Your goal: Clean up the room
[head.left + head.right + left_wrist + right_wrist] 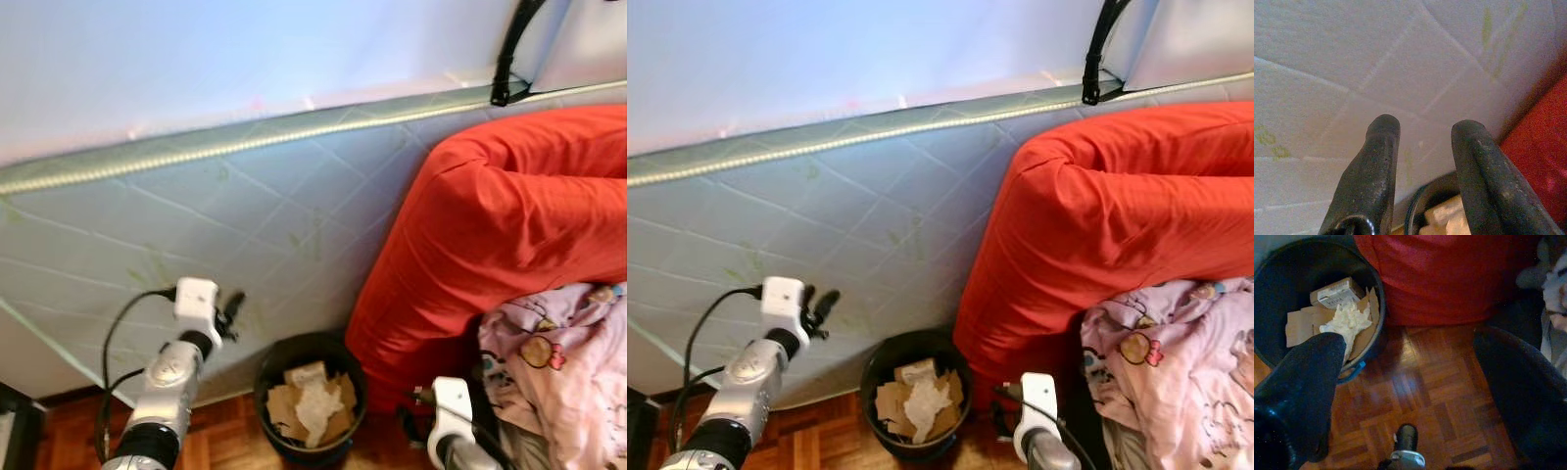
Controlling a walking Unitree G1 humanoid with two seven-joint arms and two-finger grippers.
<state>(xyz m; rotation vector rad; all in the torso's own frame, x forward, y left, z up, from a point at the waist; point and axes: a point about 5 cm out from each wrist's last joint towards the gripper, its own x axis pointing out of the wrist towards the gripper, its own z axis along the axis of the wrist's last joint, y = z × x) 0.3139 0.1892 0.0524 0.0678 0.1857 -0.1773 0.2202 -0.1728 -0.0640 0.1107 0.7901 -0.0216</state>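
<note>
Here the left gripper [1422, 147] holds its fingers apart and empty, raised before the tilted mattress [245, 206] above the black bin [309, 397]. The right gripper [1415, 396], likewise spread and empty, hangs low over the parquet floor [1435, 396]. Crumpled paper [1347, 320] and cardboard [1300, 325] lie binned; seemingly a drop is done, so finding more litter comes next.

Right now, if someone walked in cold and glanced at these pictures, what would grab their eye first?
Most likely the big bright red bedding mound at the robot's right, bulging against the pale quilted mattress stood on edge along the wall. Next, the round black waste bin on the wooden parquet floor at the mattress's foot, holding torn brown cardboard and crumpled white paper. The left hand hangs open, empty, beside the bin.
</note>
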